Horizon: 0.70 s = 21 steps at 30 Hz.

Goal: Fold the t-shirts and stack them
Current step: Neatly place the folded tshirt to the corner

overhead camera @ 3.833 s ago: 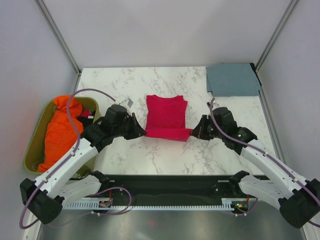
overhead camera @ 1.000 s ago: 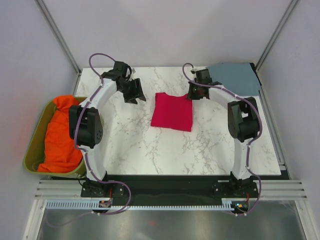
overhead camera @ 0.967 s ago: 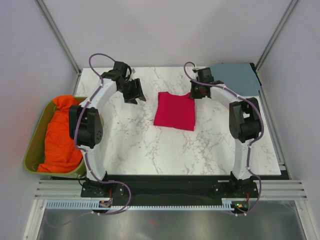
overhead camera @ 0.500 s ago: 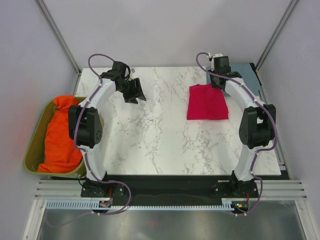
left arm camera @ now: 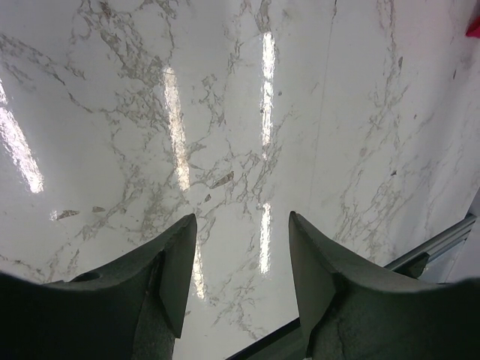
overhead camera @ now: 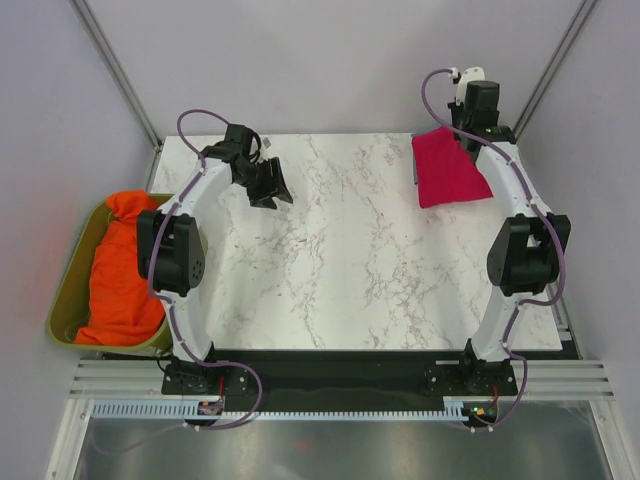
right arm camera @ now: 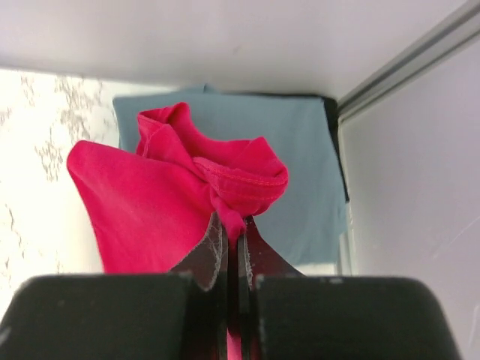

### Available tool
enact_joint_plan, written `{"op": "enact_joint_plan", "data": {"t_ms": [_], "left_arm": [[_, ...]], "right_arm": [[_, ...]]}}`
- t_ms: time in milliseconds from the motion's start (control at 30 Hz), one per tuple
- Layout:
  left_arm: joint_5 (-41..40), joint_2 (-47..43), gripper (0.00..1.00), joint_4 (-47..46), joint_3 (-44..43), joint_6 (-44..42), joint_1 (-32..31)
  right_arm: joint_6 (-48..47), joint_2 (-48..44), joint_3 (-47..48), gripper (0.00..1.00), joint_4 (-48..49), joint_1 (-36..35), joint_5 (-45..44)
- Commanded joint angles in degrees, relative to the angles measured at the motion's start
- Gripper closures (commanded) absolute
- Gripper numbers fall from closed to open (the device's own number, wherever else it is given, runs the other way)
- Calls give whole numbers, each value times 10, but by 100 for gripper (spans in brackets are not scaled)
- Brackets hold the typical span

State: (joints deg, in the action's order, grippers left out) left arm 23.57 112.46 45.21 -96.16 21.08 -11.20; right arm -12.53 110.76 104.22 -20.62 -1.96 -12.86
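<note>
My left hand point(left arm camera: 241, 289) hovers partly open and empty over the marble surface point(left arm camera: 225, 112). Farther back, my right hand point(right arm camera: 232, 251) pinches the folded red t-shirt point(right arm camera: 150, 202), holding it over the blue-grey t-shirt point(right arm camera: 300, 165) in the far right corner. I judge this the stacking step: next, lower it squarely and release. Only the right wrist view shows the blue-grey one clearly; from above, red covers most of it.

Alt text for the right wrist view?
The right gripper is shut on a bunched edge of the red tee, which hangs in front of the blue-grey tee lying flat at the corner of the table. A pale wall and frame rail sit beyond.
</note>
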Motion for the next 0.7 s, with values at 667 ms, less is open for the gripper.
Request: {"op": "enact_joint_plan", "data": {"t_ms": [667], "left_arm": [[48,-1,41,-14,1,7,5]], "right_arm": [[18,90,153,100,115,74,98]]}}
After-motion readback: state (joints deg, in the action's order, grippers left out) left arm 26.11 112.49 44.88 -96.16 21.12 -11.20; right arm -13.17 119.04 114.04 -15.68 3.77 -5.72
